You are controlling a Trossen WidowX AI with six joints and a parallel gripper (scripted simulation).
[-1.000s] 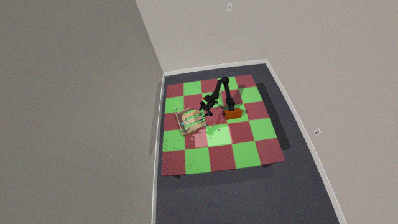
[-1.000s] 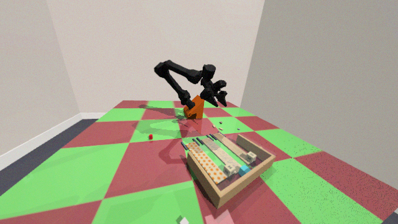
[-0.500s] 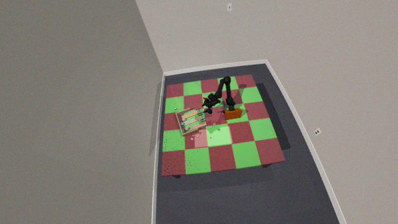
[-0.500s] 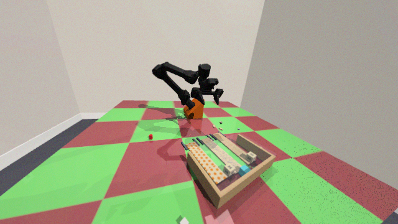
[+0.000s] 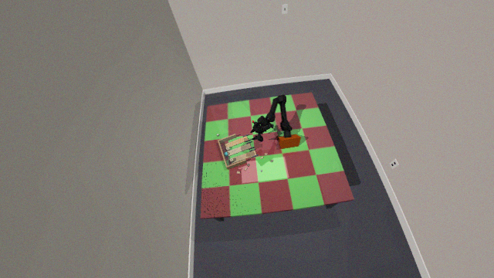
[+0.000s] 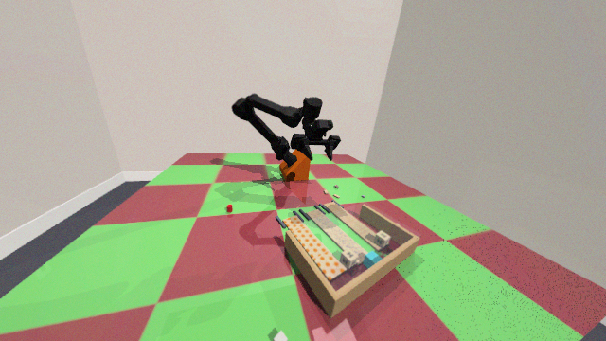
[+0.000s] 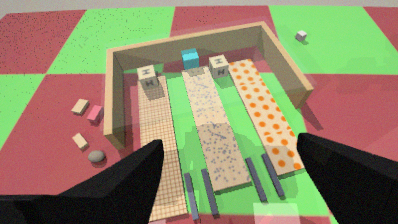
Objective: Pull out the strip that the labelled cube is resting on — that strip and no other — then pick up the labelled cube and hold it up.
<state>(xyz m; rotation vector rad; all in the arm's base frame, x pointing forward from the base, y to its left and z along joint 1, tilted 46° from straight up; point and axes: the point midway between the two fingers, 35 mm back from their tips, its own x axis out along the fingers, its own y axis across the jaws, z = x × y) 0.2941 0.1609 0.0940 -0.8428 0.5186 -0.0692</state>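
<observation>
The tray [image 7: 287,65] walls look like pale, matt wood, smooth and unvarnished. Inside it, the left strip [image 7: 159,130] has a fine woven grid, like coarse cloth or mesh; the middle strip [image 7: 216,135] is speckled, rather like cork or rough paper; the right strip [image 7: 264,115] is smooth and printed with orange dots. The checkered table top [image 7: 60,40] shows a faint sheen with grainy dark speckles. The gripper [image 7: 230,165] fingers appear matt black, probably plastic.

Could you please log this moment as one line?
phase: approach | gripper: open, empty, above strip ends | strips: none pulled | labelled cubes: two, resting in tray
</observation>
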